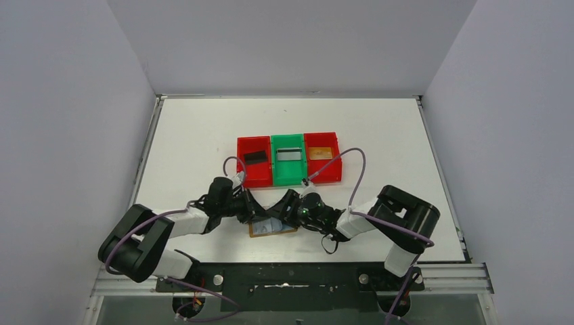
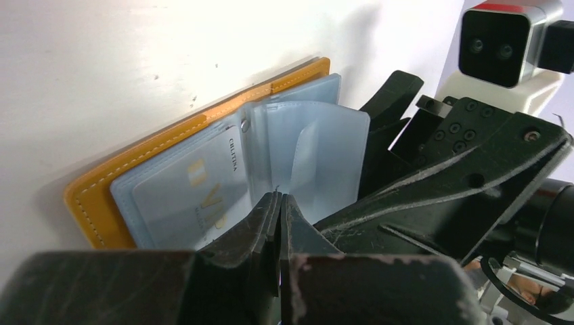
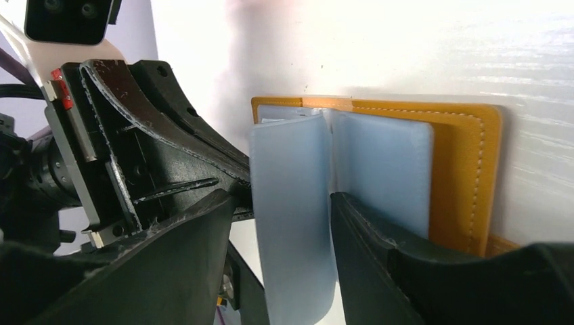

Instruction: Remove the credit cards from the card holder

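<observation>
The orange-tan card holder (image 1: 272, 229) lies open on the table between my two grippers. One pale blue-grey sleeve page (image 3: 291, 203) stands upright from its spine. My left gripper (image 2: 279, 198) is shut, its tips pinching the near edge of that page. My right gripper (image 3: 283, 196) is open, with one finger on each side of the page. A pale credit card (image 2: 196, 193) with gold lettering sits in the flat left-hand sleeve. In the top view both grippers, left (image 1: 249, 206) and right (image 1: 288, 210), meet over the holder and hide most of it.
Three joined bins stand behind the holder: a red bin (image 1: 241, 169) with a dark card, a green bin (image 1: 288, 172) with a pale card, and a red bin (image 1: 332, 170) with a tan card. The table's near edge (image 1: 291, 261) lies a short way in front of the holder.
</observation>
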Robot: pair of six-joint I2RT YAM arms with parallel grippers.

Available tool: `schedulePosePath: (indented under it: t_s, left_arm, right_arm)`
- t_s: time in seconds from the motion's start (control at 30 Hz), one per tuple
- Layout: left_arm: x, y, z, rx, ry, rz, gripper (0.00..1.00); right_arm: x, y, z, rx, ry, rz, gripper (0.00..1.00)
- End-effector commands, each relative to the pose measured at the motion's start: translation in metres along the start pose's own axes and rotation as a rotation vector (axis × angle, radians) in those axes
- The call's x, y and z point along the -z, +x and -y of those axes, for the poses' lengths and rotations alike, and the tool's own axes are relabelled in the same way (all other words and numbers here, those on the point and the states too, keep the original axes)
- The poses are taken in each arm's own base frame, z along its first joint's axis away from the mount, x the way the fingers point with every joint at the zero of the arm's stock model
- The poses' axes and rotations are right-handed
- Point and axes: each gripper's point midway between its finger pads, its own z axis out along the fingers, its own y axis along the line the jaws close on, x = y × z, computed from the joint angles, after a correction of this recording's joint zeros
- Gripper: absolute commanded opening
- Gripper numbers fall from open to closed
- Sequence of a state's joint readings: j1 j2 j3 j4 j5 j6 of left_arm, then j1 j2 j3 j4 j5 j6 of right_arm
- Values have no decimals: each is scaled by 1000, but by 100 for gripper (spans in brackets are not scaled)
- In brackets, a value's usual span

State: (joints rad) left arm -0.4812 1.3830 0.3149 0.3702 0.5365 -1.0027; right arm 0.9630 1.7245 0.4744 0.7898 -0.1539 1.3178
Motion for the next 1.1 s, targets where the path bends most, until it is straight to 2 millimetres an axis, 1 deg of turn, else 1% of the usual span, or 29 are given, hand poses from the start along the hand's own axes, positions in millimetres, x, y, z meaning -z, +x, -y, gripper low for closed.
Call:
schedulePosePath:
  t_s: [0.0, 0.1, 0.13, 0.17, 0.27, 0.33, 0.47, 0.6, 0.7, 0.8, 0.83, 0.9, 0.97, 1.07]
  left_arm:
    - [-5, -10, 32, -94, 100, -9, 0]
    - [-10, -7, 34, -109, 100, -34, 0]
    - [-12, -6, 35, -117, 101, -40, 0]
    - [-14, -6, 37, -121, 102, -42, 0]
    - [-22, -3, 44, -140, 109, -58, 0]
    - [-27, -3, 47, -154, 110, -66, 0]
    - [-39, -1, 61, -177, 135, -83, 0]
    - [-52, 0, 76, -196, 159, -101, 0]
    - [-60, 3, 87, -201, 193, -118, 0]
    - [-68, 10, 94, -205, 218, -153, 0]
    - [-71, 13, 94, -206, 219, -166, 0]
    - [-77, 25, 86, -203, 195, -202, 0]
    - [-83, 28, 88, -208, 192, -215, 0]
    - [-87, 32, 81, -205, 170, -221, 0]
  right_arm:
    - [3, -13, -20, 92, 35, 70, 57]
    - [12, -22, -10, 118, 165, 134, 65]
    - [17, -24, -4, 133, 219, 151, 68]
    - [21, -27, -4, 142, 246, 172, 69]
    - [34, -34, -2, 159, 311, 231, 71]
    - [44, -40, 4, 156, 364, 279, 72]
    - [60, -47, 5, 141, 381, 346, 76]
    - [67, -44, 10, 111, 359, 346, 73]
    - [76, -45, 21, 73, 378, 363, 69]
    - [89, -49, 32, 46, 410, 403, 69]
    - [93, -51, 35, 38, 421, 418, 69]
    - [103, -54, 40, 30, 443, 445, 70]
    - [111, -58, 40, 24, 444, 469, 69]
    - [119, -63, 35, 24, 426, 490, 67]
